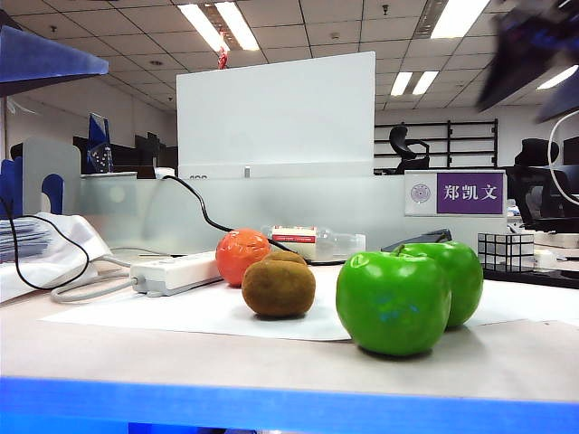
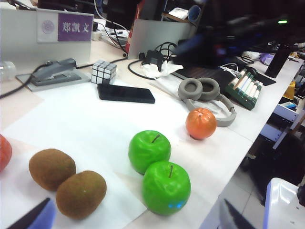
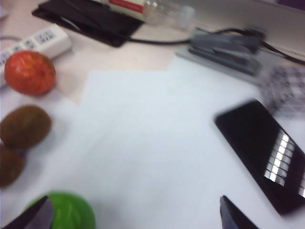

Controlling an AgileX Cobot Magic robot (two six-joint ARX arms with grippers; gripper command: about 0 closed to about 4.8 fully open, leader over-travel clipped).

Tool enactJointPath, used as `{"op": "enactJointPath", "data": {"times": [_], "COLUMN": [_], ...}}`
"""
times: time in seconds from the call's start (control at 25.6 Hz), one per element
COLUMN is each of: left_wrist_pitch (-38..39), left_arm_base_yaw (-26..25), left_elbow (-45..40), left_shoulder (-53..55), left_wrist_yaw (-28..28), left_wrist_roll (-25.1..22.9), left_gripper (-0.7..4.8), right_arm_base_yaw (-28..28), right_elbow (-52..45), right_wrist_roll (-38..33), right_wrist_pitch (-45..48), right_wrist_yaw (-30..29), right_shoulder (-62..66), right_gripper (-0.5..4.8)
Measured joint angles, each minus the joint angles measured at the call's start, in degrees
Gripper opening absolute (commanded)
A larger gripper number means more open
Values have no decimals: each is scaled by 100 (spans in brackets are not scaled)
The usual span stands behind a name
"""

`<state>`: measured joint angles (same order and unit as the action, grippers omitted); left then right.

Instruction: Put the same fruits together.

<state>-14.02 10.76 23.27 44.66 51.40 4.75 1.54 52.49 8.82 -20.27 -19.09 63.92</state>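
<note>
Currently we see both apples (image 2: pixel 157 174) touching, kiwis (image 2: pixel 66 181) paired, nameplate (image 2: pixel 64 26) reading 郑凯文; left gripper (image 2: pixel 133 222) and right gripper (image 3: pixel 136 217) spread wide, empty.

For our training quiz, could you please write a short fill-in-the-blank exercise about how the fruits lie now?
1. The two green apples sit ___ each other.
2. The lone tangerine lies beside the grey ___.
3. The two fruits paired beside the other tangerine are ___.
4. Both the left gripper and right gripper are ___.

Missing words: touching; headphones; kiwis; open

The right wrist view is motion-blurred; the gridded cube (image 3: pixel 286 88) is smeared, and one green apple (image 3: pixel 64 212) is cut off at the frame edge.
</note>
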Motion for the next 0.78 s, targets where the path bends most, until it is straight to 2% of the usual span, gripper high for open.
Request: {"op": "enactJointPath", "data": {"times": [0.16,0.43,0.63,0.78], "left_wrist_pitch": [-81,-157,-162,-162], "left_arm_base_yaw": [0,0,2,13], "left_elbow": [0,0,0,0], "left_shoulder": [2,2,2,2], "left_wrist_yaw": [-17,-22,-22,-22], "left_wrist_roll": [0,0,0,2], "left_gripper": [458,458,458,458], "right_arm_base_yaw": [-251,-625,-623,-623], "right_elbow": [-299,-1187,-1755,-1834], "right_wrist_roll": [33,-227,-538,-708], "right_wrist_pitch": [-387,-1209,-1180,-1008], "right_wrist_yaw": [74,146,247,280], "right_shoulder": [-898,-1725,-1991,-2028], "right_gripper": [479,479,479,479]}}
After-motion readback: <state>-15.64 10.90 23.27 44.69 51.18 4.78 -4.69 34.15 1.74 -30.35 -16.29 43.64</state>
